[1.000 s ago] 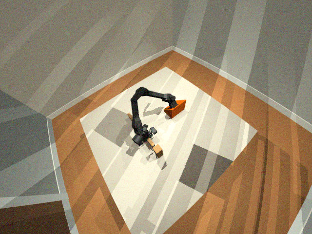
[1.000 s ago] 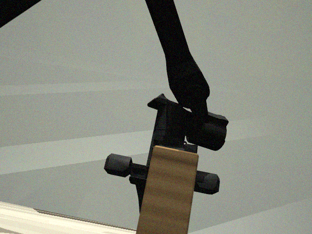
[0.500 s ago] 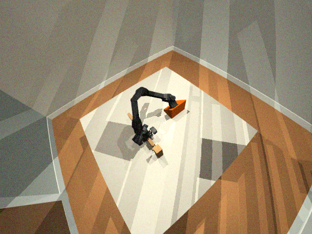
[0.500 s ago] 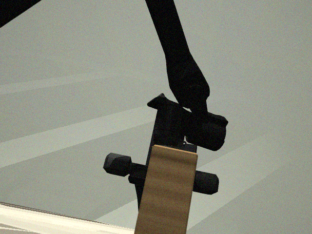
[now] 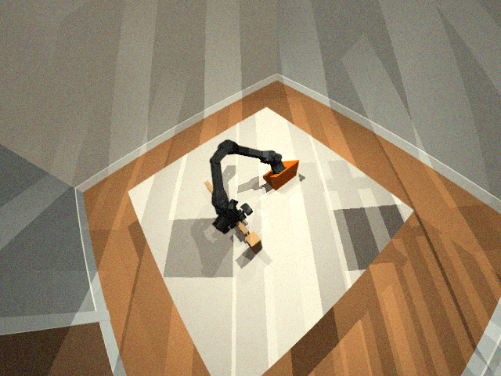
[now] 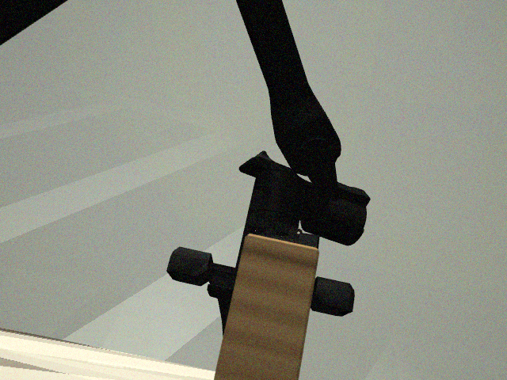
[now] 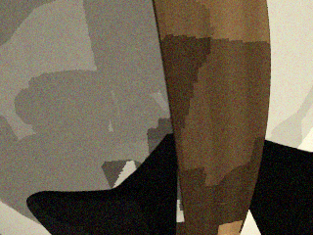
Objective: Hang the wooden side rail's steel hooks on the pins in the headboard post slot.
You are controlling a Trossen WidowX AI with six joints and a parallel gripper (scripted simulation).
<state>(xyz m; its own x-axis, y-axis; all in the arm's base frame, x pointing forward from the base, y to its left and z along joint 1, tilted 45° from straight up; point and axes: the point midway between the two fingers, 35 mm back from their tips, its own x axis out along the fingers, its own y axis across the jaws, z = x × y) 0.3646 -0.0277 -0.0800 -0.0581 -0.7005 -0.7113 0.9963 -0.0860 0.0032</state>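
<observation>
Gripper [image 5: 234,218] [image 6: 229,282] [image 7: 195,136], black, parallel-jaw, one: clamping on the wooden side rail [image 5: 243,227] [image 7: 220,93], its dark fingers showing on both sides of the wood in the wrist view. Rail, light brown, one: running beneath the gripper, one end pointing toward the headboard post [image 5: 254,240], the other showing past the arm on the far side. Post, wooden, one: standing just beyond the rail's near end in the top view, and covering part of the gripper in the exterior view. Hooks, pins and slot: not showing clearly; whether they are meeting, I cannot tell. Arm [image 5: 217,174] [image 6: 286,53], black, jointed, one: bending out from an orange wedge-shaped piece [image 5: 288,176] and reaching over the rail. Table top [image 5: 279,283], pale: lying beneath the whole set, catching bands of light and grey shadow. Surround [image 5: 121,291], orange-brown: bordering the pale top.
</observation>
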